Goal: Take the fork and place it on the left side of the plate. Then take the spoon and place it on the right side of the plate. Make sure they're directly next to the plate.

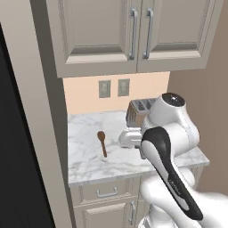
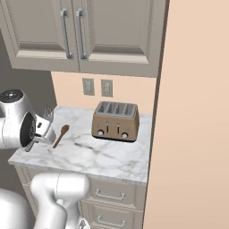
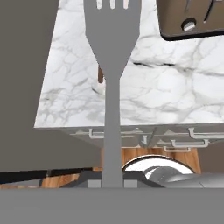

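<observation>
- The fork [image 3: 112, 65], flat matte grey metal, is clamped by its handle in the gripper [image 3: 113, 183] and stands up the middle of the hand view, its tine tips cut off at the top edge
- The spoon [image 1: 102, 143], brown wood with an oval bowl, lies on the white veined marble counter [image 1: 89, 156]; in the hand view the fork hides nearly all of it
- A boxy bronze toaster [image 2: 116, 120] sits on the counter, half hidden by the arm in the left base view

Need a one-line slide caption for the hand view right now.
Gripper shut on the fork, held above the marble counter near the toaster.
</observation>
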Controlling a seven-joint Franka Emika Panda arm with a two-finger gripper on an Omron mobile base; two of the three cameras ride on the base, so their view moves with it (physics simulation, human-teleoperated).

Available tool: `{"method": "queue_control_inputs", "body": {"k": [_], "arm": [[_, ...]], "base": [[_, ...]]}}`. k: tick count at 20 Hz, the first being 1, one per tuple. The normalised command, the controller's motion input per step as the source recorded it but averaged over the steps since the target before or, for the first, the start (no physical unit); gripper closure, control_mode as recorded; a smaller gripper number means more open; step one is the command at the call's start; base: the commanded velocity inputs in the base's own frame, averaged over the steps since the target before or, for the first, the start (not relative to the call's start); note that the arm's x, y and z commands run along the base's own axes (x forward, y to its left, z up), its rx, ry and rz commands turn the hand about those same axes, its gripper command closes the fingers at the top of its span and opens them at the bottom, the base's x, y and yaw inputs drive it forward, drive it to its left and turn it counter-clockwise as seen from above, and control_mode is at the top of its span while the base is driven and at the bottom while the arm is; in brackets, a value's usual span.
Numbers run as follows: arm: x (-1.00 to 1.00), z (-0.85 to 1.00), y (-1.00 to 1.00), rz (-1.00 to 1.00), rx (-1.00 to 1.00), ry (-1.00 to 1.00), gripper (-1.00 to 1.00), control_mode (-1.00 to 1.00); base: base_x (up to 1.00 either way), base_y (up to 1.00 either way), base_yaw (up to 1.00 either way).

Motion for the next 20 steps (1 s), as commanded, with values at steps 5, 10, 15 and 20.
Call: {"method": "queue_control_inputs", "body": {"k": [5, 10, 15, 20], "arm": [[-0.30, 0.43, -0.07, 0.00, 0.00, 0.11, 1.00, -1.00], [-0.27, 0.01, -0.02, 0.00, 0.00, 0.02, 1.00, -1.00], [-0.19, -0.13, 0.00, 0.00, 0.00, 0.00, 1.00, 1.00], [0.00, 0.00, 0.00, 0.00, 0.00, 0.00, 1.00, 1.00]], "base": [[0.00, 0.00, 0.00], [0.00, 0.00, 0.00], [-0.15, 0.00, 0.01], [-0.97, -0.18, 0.15]]}}
